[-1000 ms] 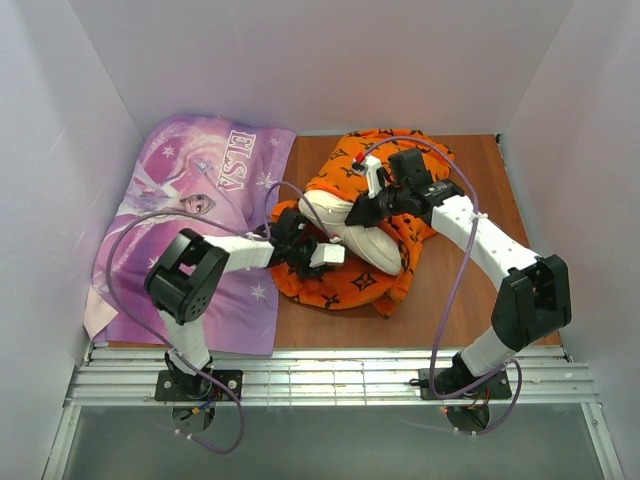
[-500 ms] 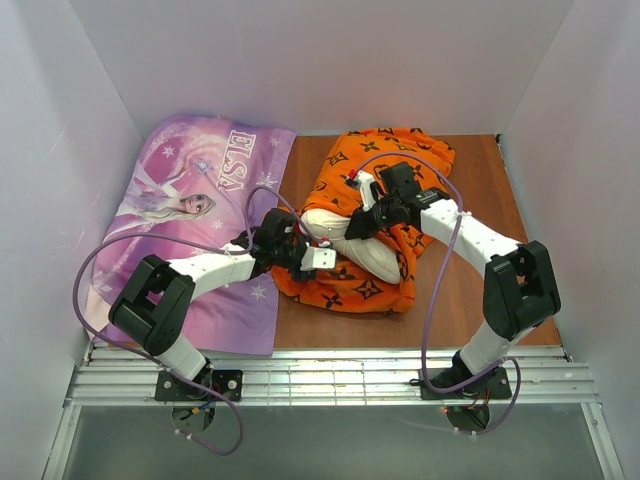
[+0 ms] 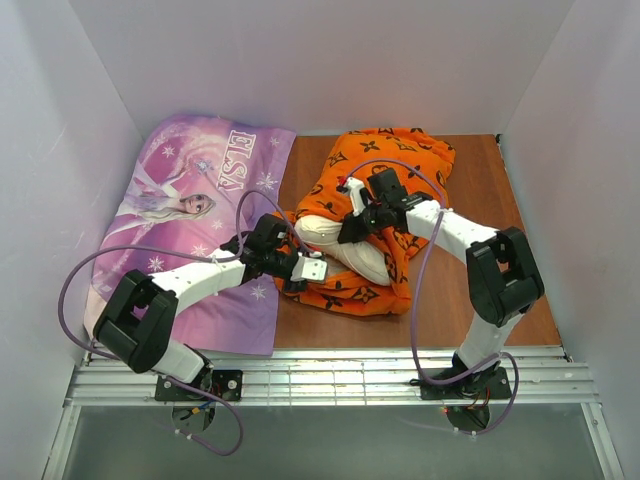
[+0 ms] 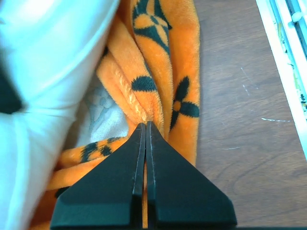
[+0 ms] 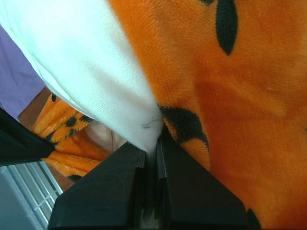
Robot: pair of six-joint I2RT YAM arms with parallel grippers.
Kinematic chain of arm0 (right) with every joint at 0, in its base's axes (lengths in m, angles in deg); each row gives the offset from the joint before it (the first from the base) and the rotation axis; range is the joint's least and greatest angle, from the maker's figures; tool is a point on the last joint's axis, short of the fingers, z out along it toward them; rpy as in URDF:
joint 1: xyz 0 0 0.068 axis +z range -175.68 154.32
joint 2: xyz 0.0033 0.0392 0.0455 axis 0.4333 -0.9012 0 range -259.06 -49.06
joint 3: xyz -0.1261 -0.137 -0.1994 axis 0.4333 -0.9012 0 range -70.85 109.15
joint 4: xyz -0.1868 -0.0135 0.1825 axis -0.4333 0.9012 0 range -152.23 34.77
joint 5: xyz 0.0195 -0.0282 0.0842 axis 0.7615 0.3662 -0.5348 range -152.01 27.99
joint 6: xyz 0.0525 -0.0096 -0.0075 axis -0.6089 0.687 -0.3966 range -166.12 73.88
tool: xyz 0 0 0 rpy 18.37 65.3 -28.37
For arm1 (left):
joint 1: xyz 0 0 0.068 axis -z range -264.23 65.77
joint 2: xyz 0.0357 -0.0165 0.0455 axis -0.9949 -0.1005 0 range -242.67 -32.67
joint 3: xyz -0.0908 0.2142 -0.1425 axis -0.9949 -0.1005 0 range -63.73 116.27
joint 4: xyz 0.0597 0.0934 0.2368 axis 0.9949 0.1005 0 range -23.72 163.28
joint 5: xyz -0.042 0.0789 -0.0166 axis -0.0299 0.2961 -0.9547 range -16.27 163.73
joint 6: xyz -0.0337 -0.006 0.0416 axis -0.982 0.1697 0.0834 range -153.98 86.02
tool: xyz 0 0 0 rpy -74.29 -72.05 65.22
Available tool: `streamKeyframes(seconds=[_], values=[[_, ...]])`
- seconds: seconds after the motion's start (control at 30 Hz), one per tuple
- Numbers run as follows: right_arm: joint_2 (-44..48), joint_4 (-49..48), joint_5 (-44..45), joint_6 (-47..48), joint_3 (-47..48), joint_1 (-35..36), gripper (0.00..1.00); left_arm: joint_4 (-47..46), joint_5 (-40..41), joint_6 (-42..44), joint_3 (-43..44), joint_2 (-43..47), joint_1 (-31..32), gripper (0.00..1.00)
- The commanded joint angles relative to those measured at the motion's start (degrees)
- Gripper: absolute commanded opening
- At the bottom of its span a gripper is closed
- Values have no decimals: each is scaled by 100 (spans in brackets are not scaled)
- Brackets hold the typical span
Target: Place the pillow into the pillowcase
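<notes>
Left wrist view showed your left gripper (image 4: 145, 125) clenched on a plush fold of the pillowcase (image 4: 163, 62). Your right gripper (image 5: 152, 146) pinched the pillow (image 5: 91, 67) by its corner. It lay partly wrapped, right of the purple fabric (image 3: 200, 220) (soft, light, floppy, I judged): hold hems, not bulges.

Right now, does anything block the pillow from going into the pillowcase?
Nothing visible does. The pillow lies partly inside the pillowcase. The left gripper pinches the case's edge, and the right gripper pinches a pillow corner.
</notes>
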Motion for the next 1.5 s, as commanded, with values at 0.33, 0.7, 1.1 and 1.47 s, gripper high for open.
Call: streamKeyframes(seconds=[0.33,0.7,1.1,1.47], values=[[625,559,734,1186,-1403,-89,1,719,341,25,-539,471,-284,0],[-104,-29,-303,-61,-1376,-106,1,-450,2456,-4603,-337,1322,-248,50],[124,-12,-699,-431,-955,-212,1,-634,4225,-7147,23,-47,472,70],[212,-12,-805,-590,-1033,-212,1,-1443,4823,-7974,-55,-241,797,76]])
